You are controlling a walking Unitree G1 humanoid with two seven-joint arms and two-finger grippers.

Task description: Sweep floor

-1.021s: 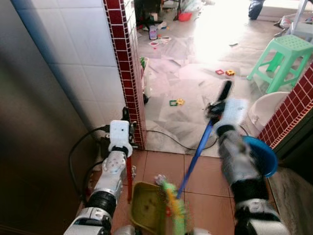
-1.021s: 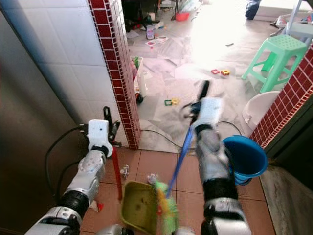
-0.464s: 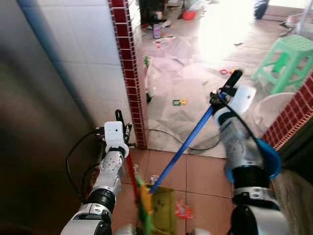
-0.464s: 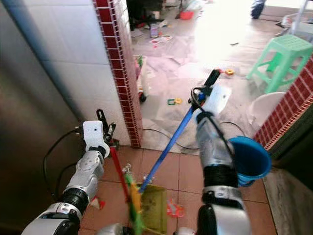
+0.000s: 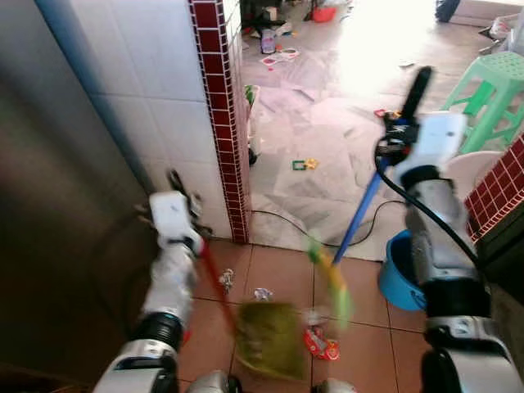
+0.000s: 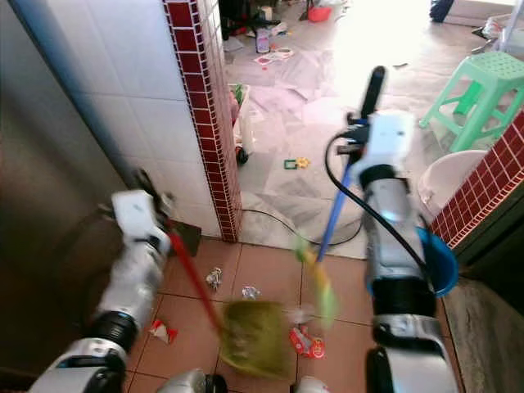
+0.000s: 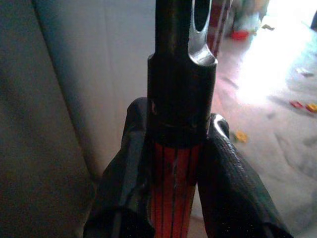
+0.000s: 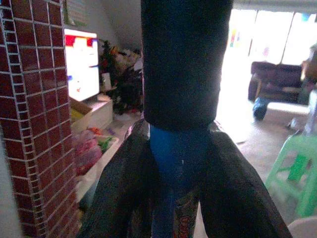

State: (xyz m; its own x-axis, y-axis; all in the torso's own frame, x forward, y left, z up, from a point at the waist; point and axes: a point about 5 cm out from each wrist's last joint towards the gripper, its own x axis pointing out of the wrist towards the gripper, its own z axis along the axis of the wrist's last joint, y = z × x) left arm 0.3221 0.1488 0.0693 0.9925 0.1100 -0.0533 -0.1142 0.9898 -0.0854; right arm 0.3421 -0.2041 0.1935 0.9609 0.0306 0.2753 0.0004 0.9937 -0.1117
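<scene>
Terracotta tile floor (image 5: 270, 266) near, pale littered floor beyond red-brick pillar (image 5: 225, 115). Wrappers (image 6: 304, 342) scattered on tiles. Blue bucket (image 5: 399, 274) by right arm, contents hidden. Left gripper (image 7: 173, 163) closed on red dustpan handle (image 7: 174, 198); olive dustpan (image 5: 268, 337) low on tiles. Right gripper (image 8: 181, 163) closed on blue broom handle (image 5: 360, 214); broom head (image 5: 332, 282) beside dustpan.

Glossy terracotta floor tiles (image 6: 270, 274); shiny plastic wrapper (image 6: 304, 342).

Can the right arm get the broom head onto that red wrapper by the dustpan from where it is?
Probably yes. The right pincer is shut on the blue broom handle, whose head hangs just above the red wrapper; bare tile lies between, with the dustpan beside it.
</scene>
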